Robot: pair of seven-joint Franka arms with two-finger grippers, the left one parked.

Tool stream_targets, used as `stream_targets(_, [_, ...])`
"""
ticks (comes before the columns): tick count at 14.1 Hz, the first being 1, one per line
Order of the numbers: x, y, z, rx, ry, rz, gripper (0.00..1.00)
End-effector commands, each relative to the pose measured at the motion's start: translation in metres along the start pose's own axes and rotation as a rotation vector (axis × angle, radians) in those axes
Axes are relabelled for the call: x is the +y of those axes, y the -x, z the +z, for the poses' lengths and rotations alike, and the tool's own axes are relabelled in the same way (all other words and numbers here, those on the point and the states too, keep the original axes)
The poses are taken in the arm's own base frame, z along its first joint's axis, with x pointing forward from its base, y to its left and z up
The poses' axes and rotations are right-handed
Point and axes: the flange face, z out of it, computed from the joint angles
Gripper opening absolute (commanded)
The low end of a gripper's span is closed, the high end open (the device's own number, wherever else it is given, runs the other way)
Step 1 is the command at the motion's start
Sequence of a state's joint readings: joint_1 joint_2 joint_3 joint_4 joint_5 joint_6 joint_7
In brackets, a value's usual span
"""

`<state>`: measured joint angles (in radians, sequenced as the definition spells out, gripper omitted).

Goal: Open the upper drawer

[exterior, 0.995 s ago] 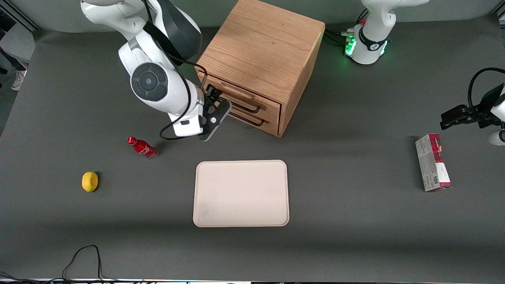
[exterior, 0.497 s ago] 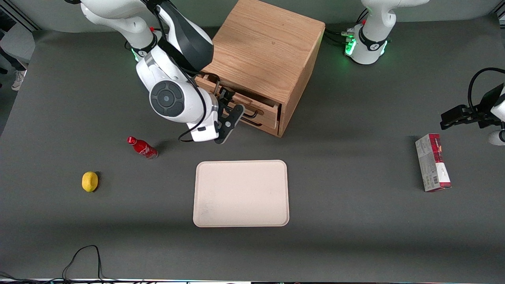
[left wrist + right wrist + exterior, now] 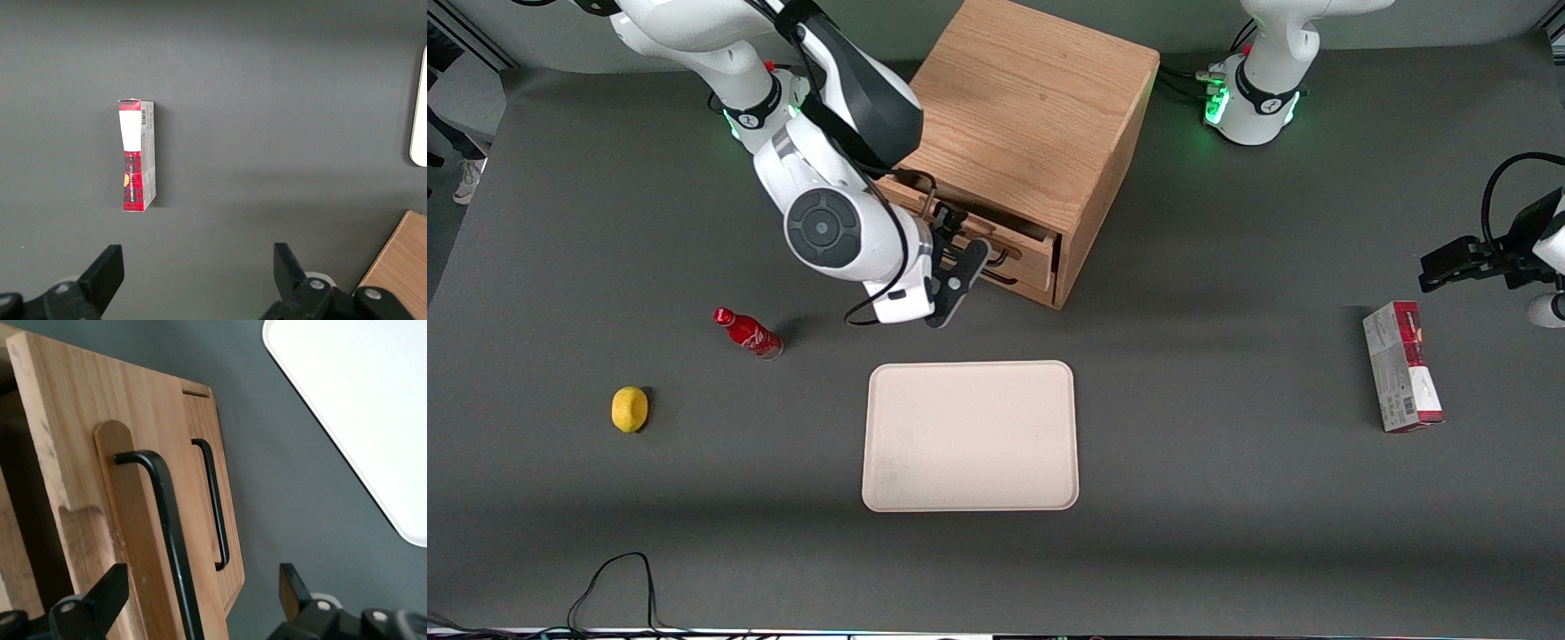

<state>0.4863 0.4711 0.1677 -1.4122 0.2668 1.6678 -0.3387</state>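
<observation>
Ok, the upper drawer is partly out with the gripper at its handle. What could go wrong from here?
1. The gripper straddles the wire handle of the upper drawer with fingers open, not clamped; a pull could slip off the bar and leave the drawer only partly out.
2. The lower drawer sits just beneath, and a low finger might snag its pull.

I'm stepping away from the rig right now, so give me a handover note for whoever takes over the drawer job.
End effector: open, fingers on either side of the upper drawer's handle, not clamped on it.
Upper drawer: partly out of the cabinet, its front standing proud of the lower drawer, which is shut.
Done: handle reached, drawer started.
Left: pull the drawer farther out toward the tray, then back the end effector off the handle.
</observation>
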Motion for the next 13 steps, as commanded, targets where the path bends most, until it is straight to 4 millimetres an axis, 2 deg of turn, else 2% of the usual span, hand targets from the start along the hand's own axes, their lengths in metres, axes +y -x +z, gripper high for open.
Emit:
stream_targets(1, [0.001,-0.010,0.009,0.002,0.033,-0.028,1.00])
stream_targets(6, [0.008,-0.011,0.016,-0.008,0.054,-0.032,1.00])
stream_targets(10, [0.016,-0.010,0.035,-0.008,0.082,-0.027,1.00])
stream_targets(13, [0.020,-0.010,0.035,-0.006,0.098,-0.025,1.00])
